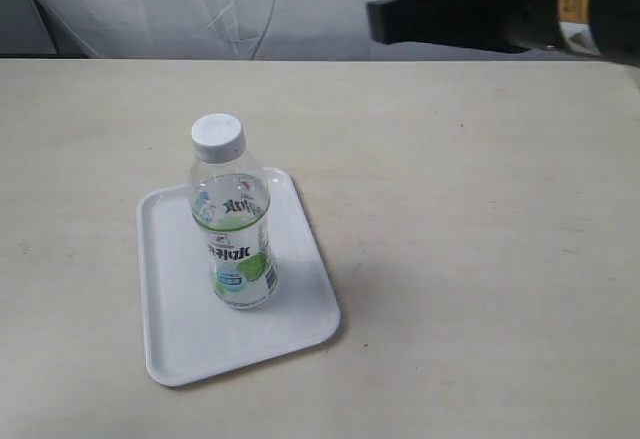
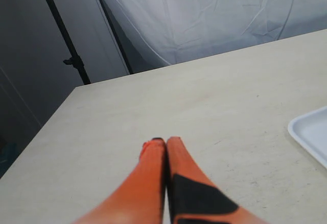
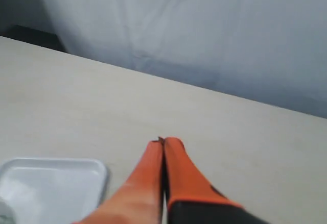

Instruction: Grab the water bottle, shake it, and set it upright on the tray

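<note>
Judging task done: clear plastic water bottle (image 1: pixel 232 221) upright on flat white tray (image 1: pixel 175 349), apart from our left gripper (image 2: pixel 165 140) and right gripper (image 3: pixel 163 140), both pinched closed, empty; next we only avoid bumping it.

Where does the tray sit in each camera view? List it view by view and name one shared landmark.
Exterior view: the tray lies left of centre on the table, the water bottle standing on it.
Left wrist view: only the tray's corner shows, cut by the picture's edge.
Right wrist view: one end shows, beside the fingers.
Shared landmark: the beige table.
</note>
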Robot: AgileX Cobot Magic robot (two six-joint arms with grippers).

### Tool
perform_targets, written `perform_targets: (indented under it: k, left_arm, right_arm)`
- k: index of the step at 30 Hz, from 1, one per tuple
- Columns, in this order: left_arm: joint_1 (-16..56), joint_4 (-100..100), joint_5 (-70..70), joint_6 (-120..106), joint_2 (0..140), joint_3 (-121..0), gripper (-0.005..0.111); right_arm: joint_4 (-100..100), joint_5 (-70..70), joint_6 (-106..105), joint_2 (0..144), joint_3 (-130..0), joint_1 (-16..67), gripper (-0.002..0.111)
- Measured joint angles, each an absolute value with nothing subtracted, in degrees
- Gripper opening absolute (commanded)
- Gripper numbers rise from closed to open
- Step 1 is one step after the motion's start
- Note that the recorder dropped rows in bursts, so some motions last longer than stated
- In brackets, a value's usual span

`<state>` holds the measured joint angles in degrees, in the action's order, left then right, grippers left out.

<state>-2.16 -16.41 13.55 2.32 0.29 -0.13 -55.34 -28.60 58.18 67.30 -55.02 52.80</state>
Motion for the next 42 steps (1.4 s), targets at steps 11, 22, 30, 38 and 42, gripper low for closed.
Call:
perform_targets:
  k: [11, 22, 30, 38, 42]
  left_arm:
    - [-2.16, -16.41, 13.55, 2.32, 0.29, -0.13, 0.000]
    - [-2.16, -16.41, 13.55, 2.32, 0.29, -0.13, 0.000]
    - [-2.16, -16.41, 13.55, 2.32, 0.29, -0.13, 0.000]
    - [-2.16, -16.41, 13.55, 2.32, 0.29, -0.13, 0.000]
    - [-2.16, -16.41, 13.55, 2.32, 0.29, -0.13, 0.000]
  right_arm:
    - [-48.62, -34.00, 53.08, 54.84, -41.79, 52.80, -0.001]
    - [-46.71, -35.00, 52.95, 52.70, -40.48, 52.38, -0.001]
    - [-40.09, -29.73, 52.92, 35.98, -39.20, 24.26, -0.001]
    - [-38.33, -31.26, 52.62, 27.75, -32.22, 13.50, -0.001]
    - [-38.33, -31.38, 52.37, 27.37, -28.64, 13.39, -0.001]
